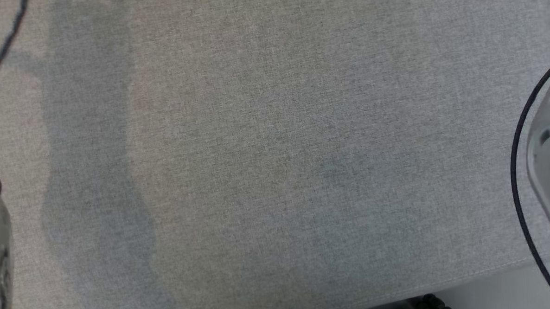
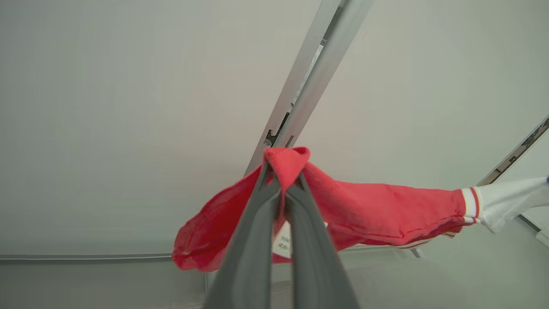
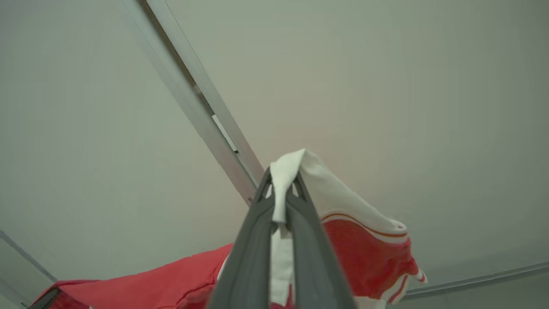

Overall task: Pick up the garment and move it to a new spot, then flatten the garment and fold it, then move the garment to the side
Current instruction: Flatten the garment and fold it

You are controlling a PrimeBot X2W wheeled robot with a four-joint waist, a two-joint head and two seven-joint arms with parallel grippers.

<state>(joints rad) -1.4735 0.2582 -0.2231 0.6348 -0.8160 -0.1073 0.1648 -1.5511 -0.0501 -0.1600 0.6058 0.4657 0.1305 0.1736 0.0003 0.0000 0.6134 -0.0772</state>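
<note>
Left gripper clamped shut on red edge of garment; right gripper clamped on white edge; garment held aloft; pick-up judged done; placing, flattening, folding outstanding.

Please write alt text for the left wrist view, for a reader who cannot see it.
The left gripper, its two long dark jaws shut, pinches a fold of a red fabric garment with a white, stripe-edged end. Behind it, a grey metal rail crosses a pale surface.
</note>
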